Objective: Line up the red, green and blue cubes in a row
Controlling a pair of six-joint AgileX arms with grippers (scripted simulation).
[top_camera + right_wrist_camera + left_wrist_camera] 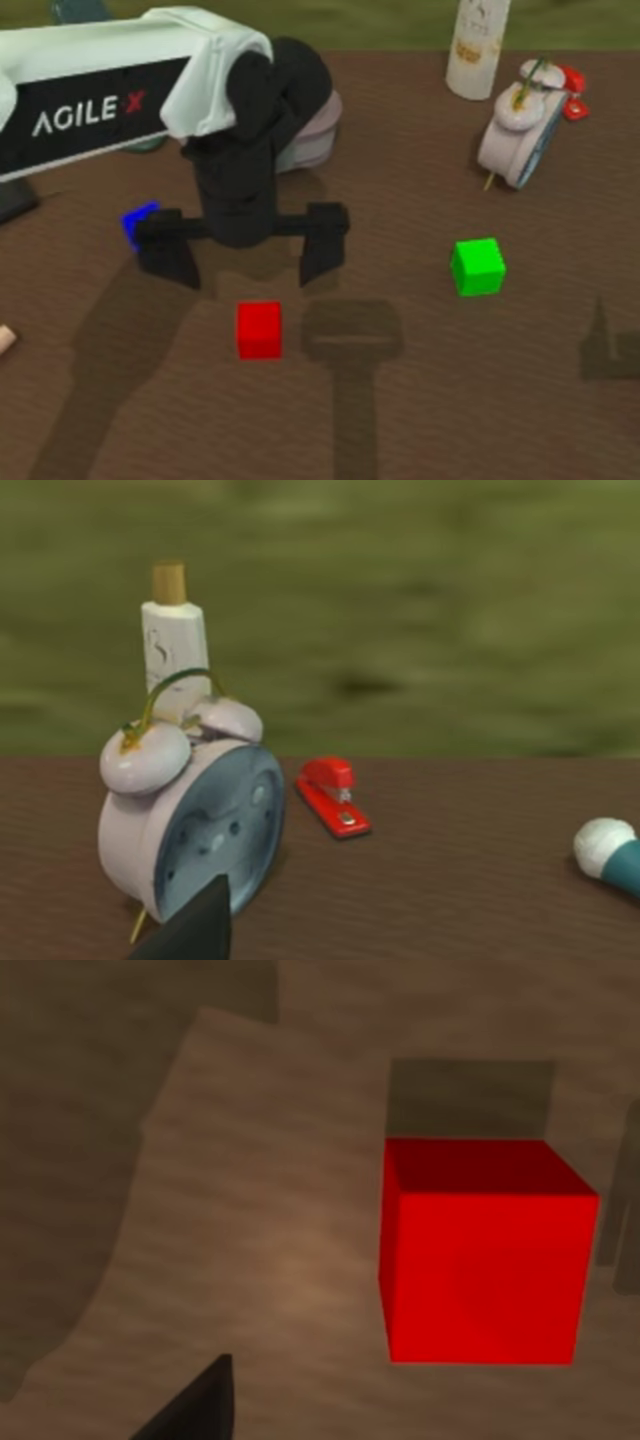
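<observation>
Red cube sits free on the brown bench, just near of the left tool, which hangs spread wide and empty above it. Blue cube lies far-left behind a finger; green cube well right. Each looks rigid, light, smooth-faced: grip two opposite flat sides, squarely centred. Right tool is unseen from above.

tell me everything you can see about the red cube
The red cube is a small, plain, bright red block with flat faces and sharp edges, looking like smooth solid plastic. It sits flat and upright on the brown table, casting a shadow. Nothing touches it: the left gripper hovers open just behind it, fingers spread. The left wrist view shows it close up, unmarked and intact.
</observation>
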